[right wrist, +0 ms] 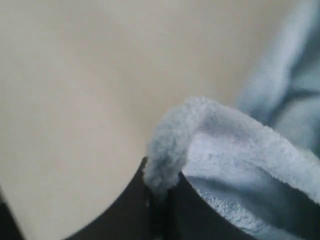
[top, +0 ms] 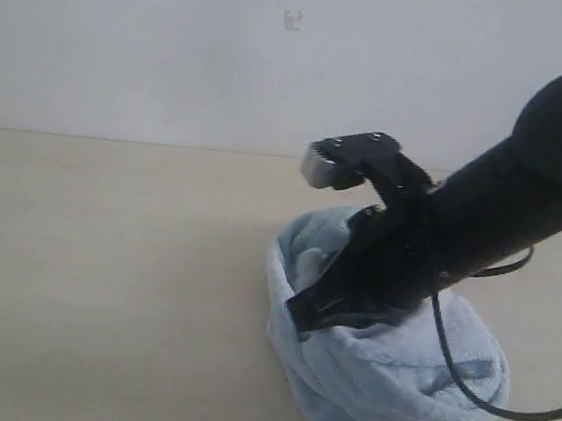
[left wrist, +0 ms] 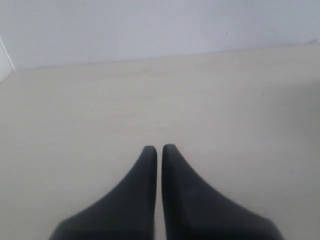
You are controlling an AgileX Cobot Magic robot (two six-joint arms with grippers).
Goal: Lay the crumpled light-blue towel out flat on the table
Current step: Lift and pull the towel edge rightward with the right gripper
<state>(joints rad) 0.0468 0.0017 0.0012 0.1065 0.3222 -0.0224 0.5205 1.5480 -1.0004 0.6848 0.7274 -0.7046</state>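
Observation:
The light-blue towel [top: 394, 378] lies in a crumpled heap on the beige table [top: 102, 282], right of centre and close to the front. My right gripper [top: 306, 314] comes down from the upper right onto the heap's left side. In the right wrist view that gripper [right wrist: 162, 182] is shut on a fluffy fold of the towel [right wrist: 240, 150], which bulges out between the fingertips. My left gripper [left wrist: 159, 148] is shut and empty over bare table [left wrist: 100, 115]. It does not show in the exterior view.
A white-grey wall [top: 177, 49] stands along the table's far edge. The right arm's black cable [top: 463, 391] loops over the towel's right part. Bare table stretches to the left of the heap.

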